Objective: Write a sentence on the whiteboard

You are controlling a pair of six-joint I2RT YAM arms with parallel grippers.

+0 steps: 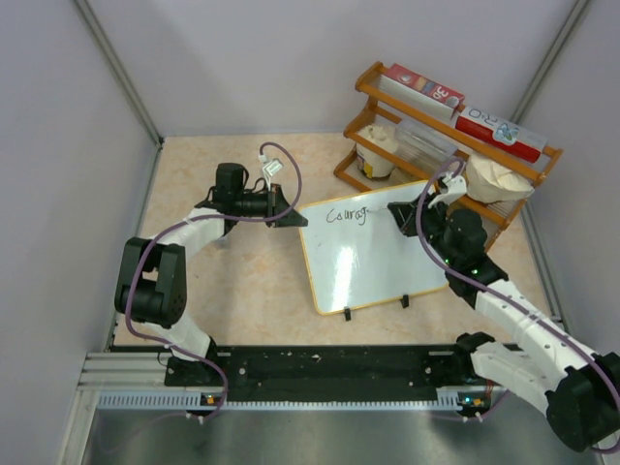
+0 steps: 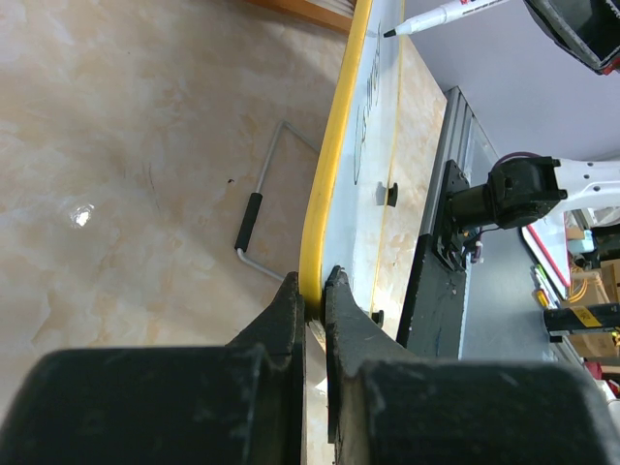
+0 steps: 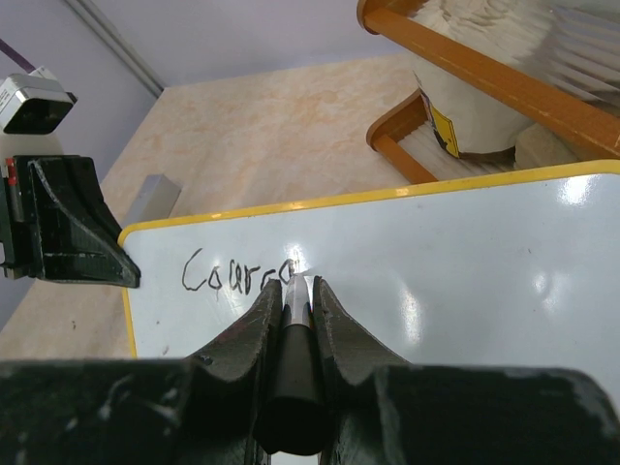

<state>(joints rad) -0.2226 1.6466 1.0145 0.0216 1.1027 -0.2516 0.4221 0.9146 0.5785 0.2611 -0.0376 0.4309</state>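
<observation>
The whiteboard (image 1: 378, 266) stands tilted at mid-table, with a yellow rim (image 2: 329, 165) and two black feet on its near edge. Black lettering reading "Courag" (image 1: 347, 215) runs along its upper left, and also shows in the right wrist view (image 3: 232, 276). My left gripper (image 1: 294, 219) is shut on the board's left rim, which sits pinched between the fingertips in the left wrist view (image 2: 312, 286). My right gripper (image 1: 401, 215) is shut on a black-and-white marker (image 3: 298, 329). Its tip rests on the board (image 3: 436, 262) at the end of the last letter, in plain sight in the left wrist view.
A wooden rack (image 1: 441, 145) at the back right holds two red-and-white boxes (image 1: 423, 85), a white cup (image 1: 376, 155) and a pale bag (image 1: 499, 179). A wire stand (image 2: 260, 208) props the board from behind. A metal rail (image 1: 320, 373) runs along the near edge. Walls close in on both sides.
</observation>
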